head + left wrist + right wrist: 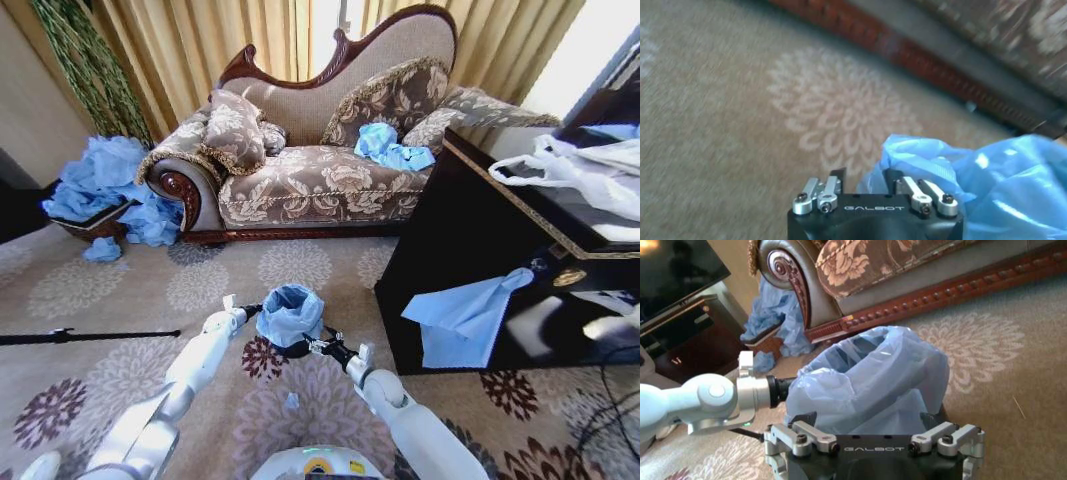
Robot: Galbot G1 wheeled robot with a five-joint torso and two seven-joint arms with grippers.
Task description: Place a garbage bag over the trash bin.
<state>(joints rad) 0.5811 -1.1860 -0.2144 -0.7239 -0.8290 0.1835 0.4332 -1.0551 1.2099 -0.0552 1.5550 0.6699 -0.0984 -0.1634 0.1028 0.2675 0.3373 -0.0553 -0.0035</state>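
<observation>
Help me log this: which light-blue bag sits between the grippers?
The garbage bag draped over the trash bin; others lie on sofa, cabinet and in the heap.

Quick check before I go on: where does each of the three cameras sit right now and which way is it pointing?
Head: up top, looking down at the garbage bag on the trash bin, sofa behind; both arms show.
Left wrist: behind the left tool, facing carpet and bag.
Right wrist: behind the right tool, facing the bag and the left arm.
Shared: all three see the bag.
</observation>
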